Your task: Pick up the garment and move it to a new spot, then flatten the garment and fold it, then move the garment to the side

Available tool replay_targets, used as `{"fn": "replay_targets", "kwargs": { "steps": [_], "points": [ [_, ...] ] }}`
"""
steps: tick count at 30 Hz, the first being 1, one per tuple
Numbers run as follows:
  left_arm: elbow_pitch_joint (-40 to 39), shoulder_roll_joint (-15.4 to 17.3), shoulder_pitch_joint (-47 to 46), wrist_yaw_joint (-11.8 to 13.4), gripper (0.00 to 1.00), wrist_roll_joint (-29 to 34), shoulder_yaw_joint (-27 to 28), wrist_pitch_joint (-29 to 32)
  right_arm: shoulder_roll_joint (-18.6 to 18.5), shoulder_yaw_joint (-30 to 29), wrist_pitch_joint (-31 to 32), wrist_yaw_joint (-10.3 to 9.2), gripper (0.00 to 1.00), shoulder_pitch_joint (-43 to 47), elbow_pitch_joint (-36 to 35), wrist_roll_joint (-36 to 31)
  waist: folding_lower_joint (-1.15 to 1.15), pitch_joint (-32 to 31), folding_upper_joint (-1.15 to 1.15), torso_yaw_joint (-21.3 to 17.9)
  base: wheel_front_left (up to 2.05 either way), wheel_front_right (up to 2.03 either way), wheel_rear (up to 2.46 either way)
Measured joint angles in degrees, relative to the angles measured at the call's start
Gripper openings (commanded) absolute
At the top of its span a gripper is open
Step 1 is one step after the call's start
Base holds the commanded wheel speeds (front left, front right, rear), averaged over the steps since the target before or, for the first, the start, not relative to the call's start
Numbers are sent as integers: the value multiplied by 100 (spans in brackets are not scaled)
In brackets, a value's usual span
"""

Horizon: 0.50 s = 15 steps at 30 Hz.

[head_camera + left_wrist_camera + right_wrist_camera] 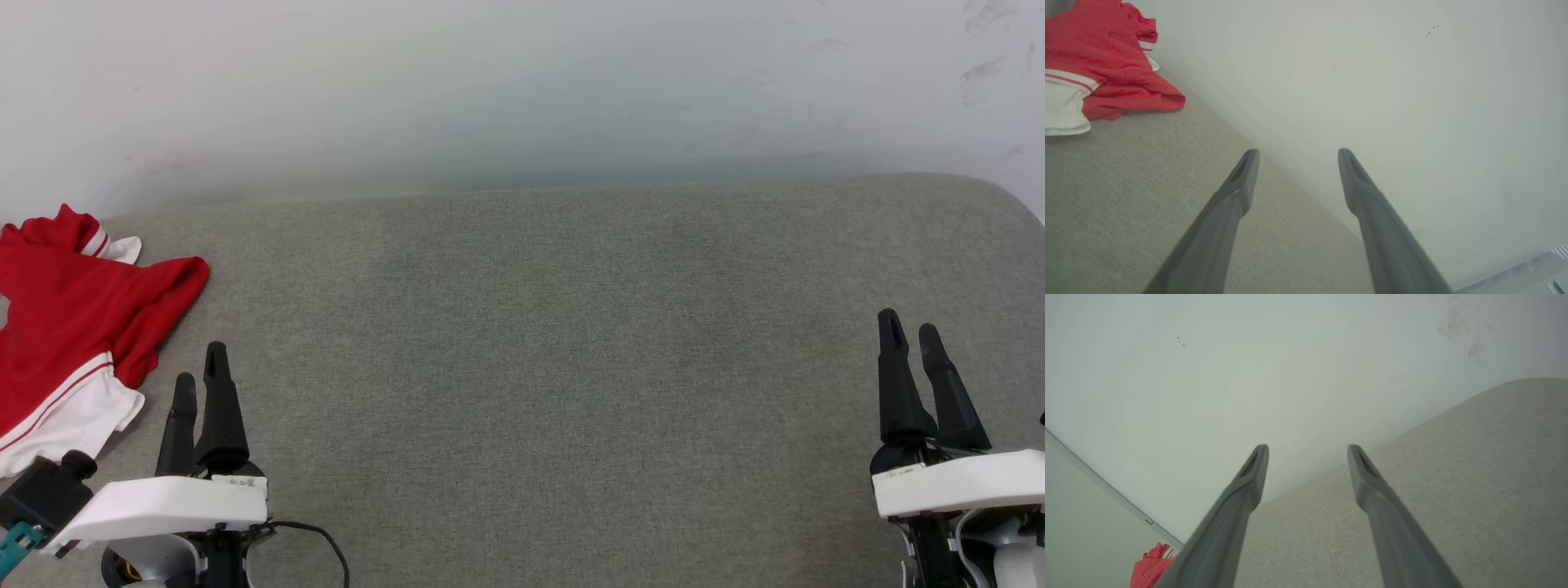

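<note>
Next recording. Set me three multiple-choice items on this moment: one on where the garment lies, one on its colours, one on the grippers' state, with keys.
1. Where on the grey padded surface does the garment lie?
A. centre
B. right end
C. left end

2. What colours is the garment?
A. red and white
B. blue and yellow
C. all black

3. The left gripper and right gripper are:
A. both shut on cloth
B. both open and empty
C. one open, one shut

Answers:
1 C, it lies crumpled at the head view's left edge.
2 A, it has a red body and white, red-striped sleeves.
3 B, each wrist view shows the jaws wide apart with nothing between.
</note>
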Motion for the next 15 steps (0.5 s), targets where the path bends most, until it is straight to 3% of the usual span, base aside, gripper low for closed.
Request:
{"fn": "replay_targets", "kwargs": {
  "steps": [5, 15],
  "points": [
    [-300, 7, 15, 415, 100, 854, -379, -88, 0, 114, -98, 0, 100, -1, -200, -587, 0, 22, 0, -15, 0, 0, 0],
    [-503, 234, 131, 736, 100, 1954, -1148, -252, 0, 269, -253, 0, 100, 4, -400, -1656, 0, 56, 0, -32, 0, 0, 0]
  ]
}}
